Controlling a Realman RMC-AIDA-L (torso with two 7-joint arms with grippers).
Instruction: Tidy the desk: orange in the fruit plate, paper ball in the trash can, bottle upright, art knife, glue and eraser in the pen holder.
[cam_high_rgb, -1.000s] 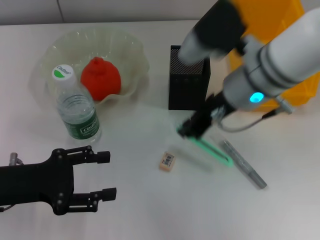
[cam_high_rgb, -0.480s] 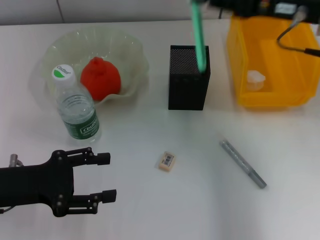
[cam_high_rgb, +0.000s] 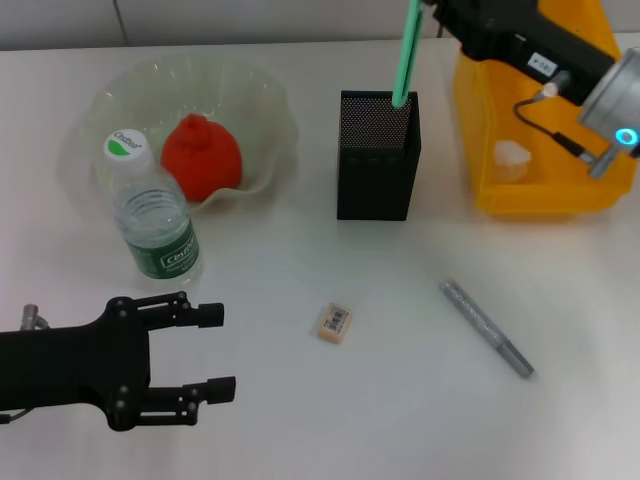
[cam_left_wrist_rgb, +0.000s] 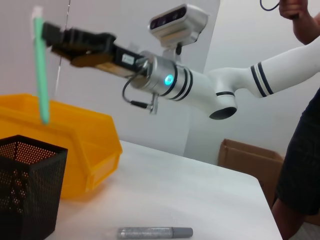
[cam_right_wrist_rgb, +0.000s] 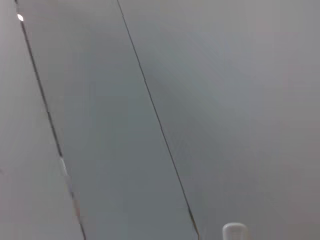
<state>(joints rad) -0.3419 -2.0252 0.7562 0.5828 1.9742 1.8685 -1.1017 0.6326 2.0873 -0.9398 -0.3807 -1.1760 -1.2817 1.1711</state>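
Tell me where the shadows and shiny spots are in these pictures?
Head view: only soft, faint shadows beside the pen holder and grey pen, and a blue light glows on the right arm. Left wrist view: the same light glows behind the right pincer holding the green stick. Right wrist view: plain grey wall, one tiny bright spot.

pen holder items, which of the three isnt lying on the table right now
The green art knife: the right gripper holds it upright over the black pen holder. The grey glue stick and the eraser lie flat on the table.
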